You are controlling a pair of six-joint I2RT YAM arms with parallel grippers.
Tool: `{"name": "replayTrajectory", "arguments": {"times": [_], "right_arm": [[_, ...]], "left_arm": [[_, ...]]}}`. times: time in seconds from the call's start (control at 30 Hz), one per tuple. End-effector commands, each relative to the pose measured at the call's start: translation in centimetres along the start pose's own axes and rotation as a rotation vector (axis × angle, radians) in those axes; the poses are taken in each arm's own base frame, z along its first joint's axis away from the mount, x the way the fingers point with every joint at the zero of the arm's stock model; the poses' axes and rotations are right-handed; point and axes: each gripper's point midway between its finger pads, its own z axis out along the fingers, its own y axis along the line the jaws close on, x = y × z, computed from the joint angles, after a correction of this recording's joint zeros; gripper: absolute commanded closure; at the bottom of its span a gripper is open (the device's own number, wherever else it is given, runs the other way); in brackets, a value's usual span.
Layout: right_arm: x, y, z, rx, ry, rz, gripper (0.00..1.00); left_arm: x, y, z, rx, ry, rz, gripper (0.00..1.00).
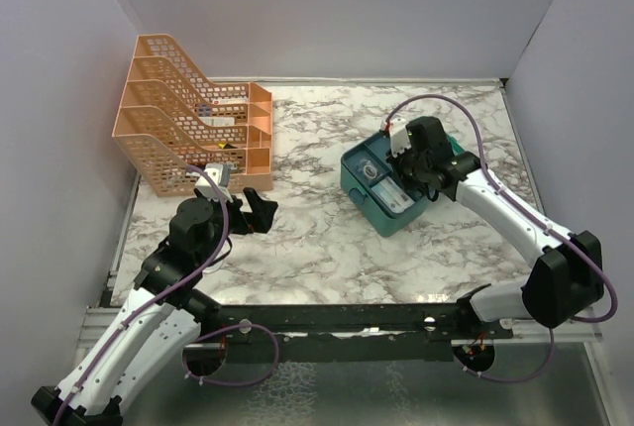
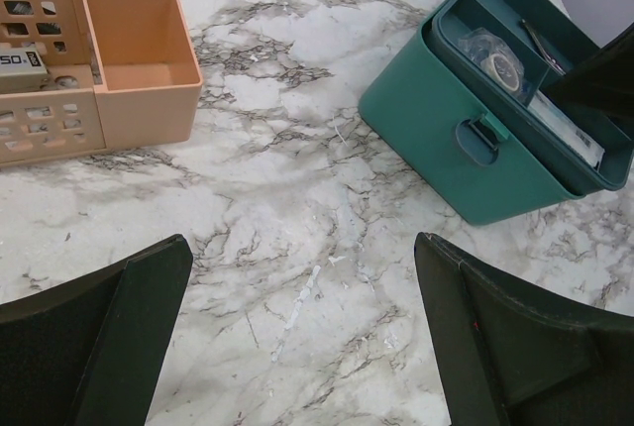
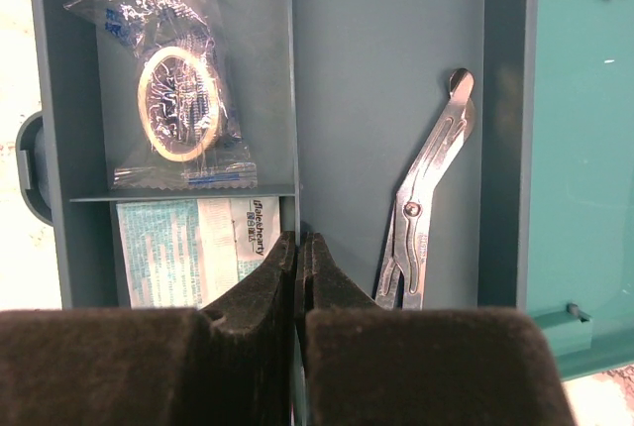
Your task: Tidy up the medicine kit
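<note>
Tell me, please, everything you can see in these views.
Kit: one, teal, lid open, table's right.
Tape roll: one, cream, in a clear bag, kit's left compartment.
Packet: one, white with teal print, compartment next to the tape.
Shears: one, silver, kit's right compartment.
Rack: one, orange, table's far left.
Small box: one, pale, inside the rack.
Table: one, white marbled.
Left gripper: one, black, open, above bare table.
Right gripper: one, black, shut, at the kit's divider.
</note>
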Motion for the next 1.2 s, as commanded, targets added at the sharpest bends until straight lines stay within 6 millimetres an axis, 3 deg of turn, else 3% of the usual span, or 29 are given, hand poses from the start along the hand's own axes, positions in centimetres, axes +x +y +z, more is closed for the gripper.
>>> {"name": "replayTrajectory", "arguments": {"times": [0.0,0.4,0.83,1.17], "right_arm": [[-1.2,-0.3,0.7,0.004,-0.060,-0.027,0.99],[-1.2,0.4,1.8,-0.030,-0.079,-0.021,0.99],[-1.4,3.3,2.7,-0.167,-0.092,0.126,0.99],[-1.5,5.3,3.2,-0.120,-0.108,0.233,0.99]], "left_arm": [[-0.4,-0.4,0.1,0.019,-0.017,-0.010,0.01],[-0.4,-0.3,0.2,0.013,-0.017,-0.010,0.01],[-0.4,-0.3,0.4,0.009,-0.015,-0.008,0.01],[-0.3,-0.2,0.5,0.005,-0.010,-0.009,0.01]]}}
